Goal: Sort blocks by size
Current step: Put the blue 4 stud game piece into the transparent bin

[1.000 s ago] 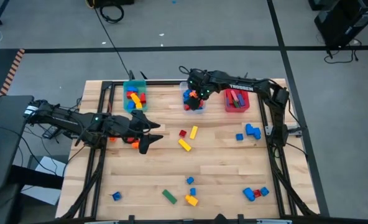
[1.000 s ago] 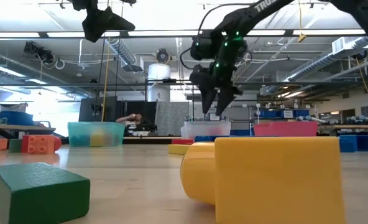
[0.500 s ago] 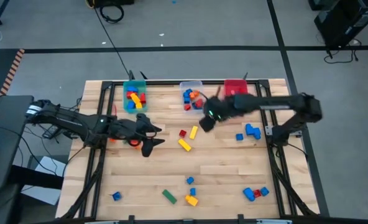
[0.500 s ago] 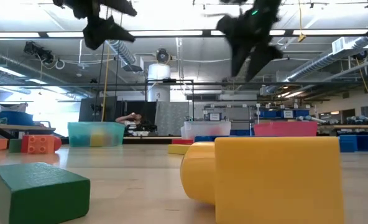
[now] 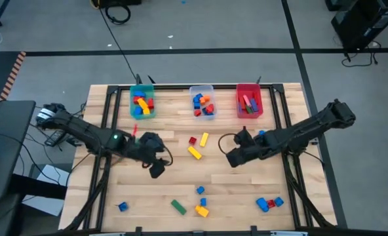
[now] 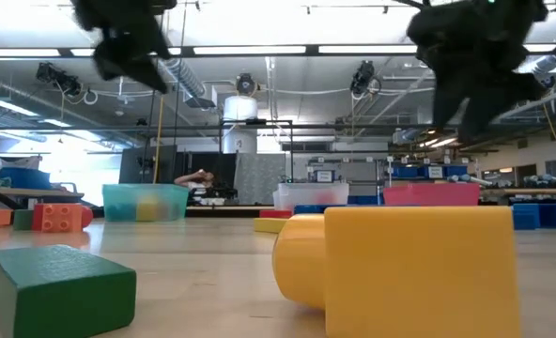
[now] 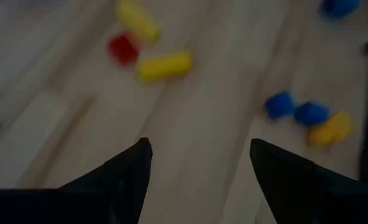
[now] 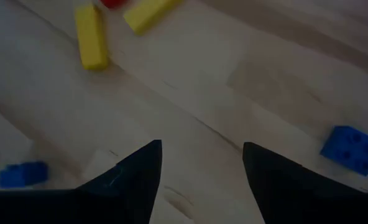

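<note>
While loose blocks are lying scattered over the table (image 5: pixel 246 190), both arms are hanging above its middle with nothing in their fingers. The left gripper (image 5: pixel 156 164) is hovering left of centre, jaws spread wide and empty, looking across bare wood toward a red block (image 7: pixel 123 48) and two yellow bars (image 7: pixel 164 65). The right gripper (image 5: pixel 234 157) is hovering right of centre, fingers parted, nothing between them, with those same yellow bars (image 8: pixel 92 37) ahead of it and a blue block (image 8: pixel 352 148) off to one side. At the far edge the teal bin (image 5: pixel 141 103), clear bin (image 5: pixel 202 101) and red bin (image 5: pixel 249 101) are sitting in a row, each already holding blocks, so they are presumably the size groups. More strays are waiting along the near edge, among them a green block (image 5: pixel 177 207).
</note>
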Robot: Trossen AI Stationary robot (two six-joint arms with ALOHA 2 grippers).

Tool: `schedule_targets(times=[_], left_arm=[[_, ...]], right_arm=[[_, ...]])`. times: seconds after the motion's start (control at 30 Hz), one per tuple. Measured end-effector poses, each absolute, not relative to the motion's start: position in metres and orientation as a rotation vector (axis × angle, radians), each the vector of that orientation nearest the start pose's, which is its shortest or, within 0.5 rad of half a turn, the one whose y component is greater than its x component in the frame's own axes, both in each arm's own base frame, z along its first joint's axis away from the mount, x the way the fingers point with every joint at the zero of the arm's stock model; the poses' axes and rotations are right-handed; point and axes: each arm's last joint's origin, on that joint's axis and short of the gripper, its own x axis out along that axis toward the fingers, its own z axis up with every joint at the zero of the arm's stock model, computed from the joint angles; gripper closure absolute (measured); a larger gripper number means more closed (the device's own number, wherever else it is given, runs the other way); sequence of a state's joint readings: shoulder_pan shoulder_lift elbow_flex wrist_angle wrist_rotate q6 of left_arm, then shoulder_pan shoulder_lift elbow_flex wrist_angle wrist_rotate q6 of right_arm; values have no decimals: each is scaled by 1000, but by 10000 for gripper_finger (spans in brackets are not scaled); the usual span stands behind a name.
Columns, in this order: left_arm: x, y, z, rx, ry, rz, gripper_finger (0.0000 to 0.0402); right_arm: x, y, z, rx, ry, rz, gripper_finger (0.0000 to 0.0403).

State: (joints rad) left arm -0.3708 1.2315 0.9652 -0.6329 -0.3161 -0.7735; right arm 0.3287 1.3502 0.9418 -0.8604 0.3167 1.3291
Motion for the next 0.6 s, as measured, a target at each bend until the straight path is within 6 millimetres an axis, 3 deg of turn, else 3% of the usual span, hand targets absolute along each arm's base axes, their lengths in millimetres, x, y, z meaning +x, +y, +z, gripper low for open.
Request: schedule_targets(times=[0.13, 0.27, 0.37, 0.6], left_arm=[[222, -99, 277, -485, 945, 364, 122], [208, -114, 268, -606, 1107, 444, 122], [196, -123, 255, -668, 1293, 462, 122], [184, -146, 222, -766, 1531, 517, 122]], right_arm=[[225, 74, 219, 733, 997, -737, 163], [225, 75, 217, 681, 1012, -687, 164], [228, 76, 218, 633, 1024, -620, 164], [233, 79, 220, 567, 1029, -493, 164]])
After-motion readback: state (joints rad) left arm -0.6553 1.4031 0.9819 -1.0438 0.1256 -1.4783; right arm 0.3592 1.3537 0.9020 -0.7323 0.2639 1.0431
